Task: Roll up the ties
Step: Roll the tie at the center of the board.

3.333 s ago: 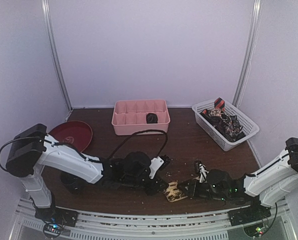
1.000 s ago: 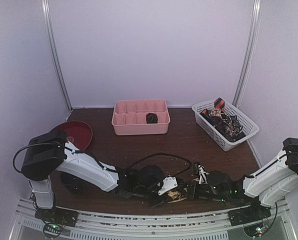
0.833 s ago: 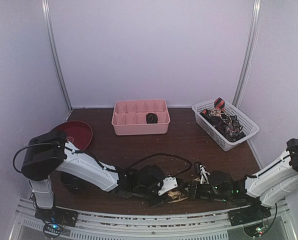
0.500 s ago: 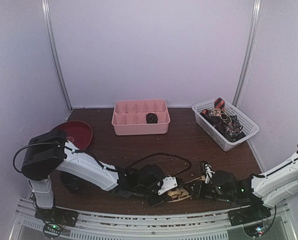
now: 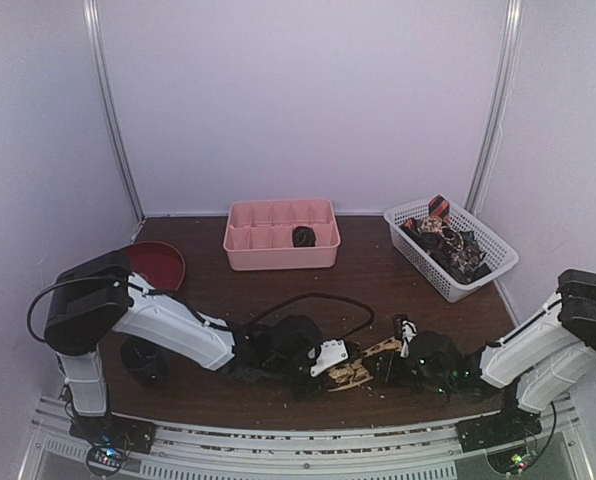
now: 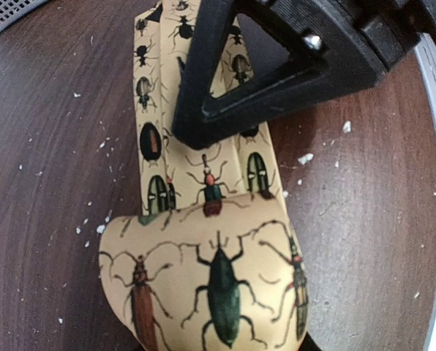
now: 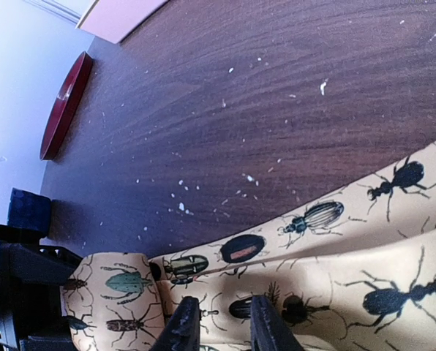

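Observation:
A tan tie (image 5: pixel 356 372) printed with beetles lies near the table's front edge. Its end is wound into a roll (image 6: pixel 211 289) that fills the bottom of the left wrist view and hides my left fingers. My left gripper (image 5: pixel 330 364) is shut on that roll. The flat strip (image 6: pixel 151 110) runs away from the roll to my right gripper (image 7: pixel 224 325), whose fingers (image 7: pixel 183 327) stand close together, pinching the strip (image 7: pixel 328 248). In the top view my right gripper (image 5: pixel 388 362) is just right of the roll. More ties (image 5: pixel 450 242), dark and red-patterned, lie heaped in a white basket.
The white basket (image 5: pixel 475 283) stands at the back right. A pink divided tray (image 5: pixel 278 250) at the back centre holds one dark roll (image 5: pixel 303 236). A red plate (image 5: pixel 150 262) sits at the left. A black cable (image 5: pixel 313 298) loops above the left arm. Pale crumbs dot the wood.
Over the last few seconds my left arm reached right to the tie's end. In the last second both grippers and the tie shifted slightly away from the front edge.

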`<action>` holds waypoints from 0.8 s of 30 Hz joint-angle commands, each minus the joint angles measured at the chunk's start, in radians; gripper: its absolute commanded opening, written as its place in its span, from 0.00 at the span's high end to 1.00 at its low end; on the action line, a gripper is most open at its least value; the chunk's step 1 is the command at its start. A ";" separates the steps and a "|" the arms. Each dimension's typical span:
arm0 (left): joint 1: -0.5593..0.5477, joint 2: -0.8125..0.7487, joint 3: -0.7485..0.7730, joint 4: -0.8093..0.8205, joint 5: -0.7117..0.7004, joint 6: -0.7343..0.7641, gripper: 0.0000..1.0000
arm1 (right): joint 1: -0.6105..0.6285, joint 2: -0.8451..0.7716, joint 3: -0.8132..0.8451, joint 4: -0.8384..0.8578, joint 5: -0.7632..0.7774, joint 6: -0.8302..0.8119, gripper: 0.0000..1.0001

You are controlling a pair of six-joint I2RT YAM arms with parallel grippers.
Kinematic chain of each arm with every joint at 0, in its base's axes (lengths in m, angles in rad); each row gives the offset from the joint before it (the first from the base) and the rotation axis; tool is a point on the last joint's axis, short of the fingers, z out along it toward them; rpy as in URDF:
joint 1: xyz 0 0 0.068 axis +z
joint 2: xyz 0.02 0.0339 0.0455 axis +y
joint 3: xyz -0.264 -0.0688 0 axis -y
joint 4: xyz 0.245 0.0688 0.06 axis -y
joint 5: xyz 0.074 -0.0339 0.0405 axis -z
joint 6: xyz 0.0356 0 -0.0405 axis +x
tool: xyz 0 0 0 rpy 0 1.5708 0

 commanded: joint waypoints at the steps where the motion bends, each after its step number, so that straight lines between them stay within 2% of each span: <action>1: 0.029 0.001 -0.009 -0.101 0.002 0.043 0.65 | -0.045 0.051 -0.001 -0.012 -0.054 -0.056 0.74; 5: 0.041 0.003 -0.007 -0.120 -0.003 0.053 0.66 | -0.046 0.013 -0.006 -0.016 -0.086 -0.073 0.73; 13: 0.041 -0.008 -0.028 -0.104 0.015 0.076 0.65 | -0.046 -0.093 0.022 -0.032 -0.184 -0.103 0.64; 24: 0.041 -0.002 -0.034 -0.097 0.010 0.079 0.65 | -0.047 0.063 0.124 0.097 -0.330 -0.063 0.57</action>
